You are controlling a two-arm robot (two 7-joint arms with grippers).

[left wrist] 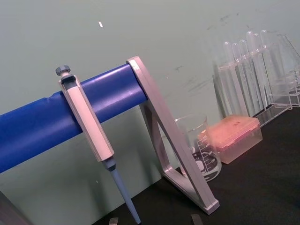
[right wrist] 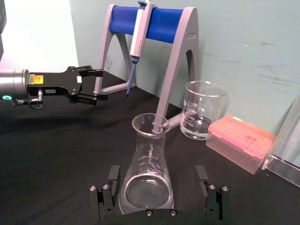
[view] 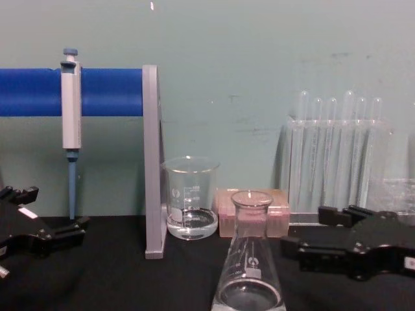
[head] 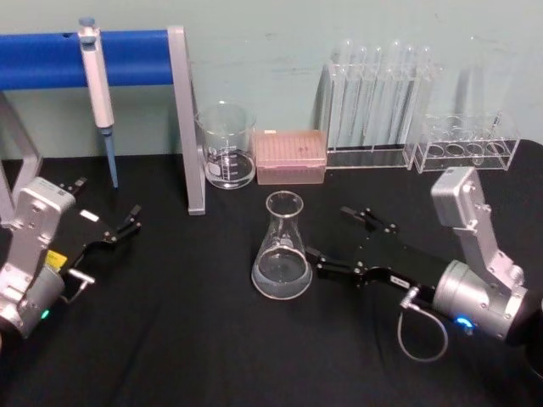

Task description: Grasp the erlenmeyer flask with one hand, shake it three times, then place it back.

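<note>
Clear erlenmeyer flask (head: 282,254) with white printed marks, on a black table cover (head: 170,348); at its three o'clock my right gripper (head: 327,231), black on a silver-grey wrist (head: 462,292), and at nine o'clock my left gripper (head: 131,219), black with a yellow label (head: 56,259). At eleven o'clock a clear beaker (head: 226,148) with white graduations, and at twelve a translucent pink box (head: 291,157). Toward ten o'clock a blue bar (head: 127,58) on a grey leg (head: 193,127) carries a white-grey pipette (head: 97,85) with a blue tip, against a pale green wall (head: 271,51).

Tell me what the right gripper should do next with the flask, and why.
Probably ease the right gripper forward around the erlenmeyer flask before closing: its open fingers line up with the flask, but the tips seem just short of it.
</note>
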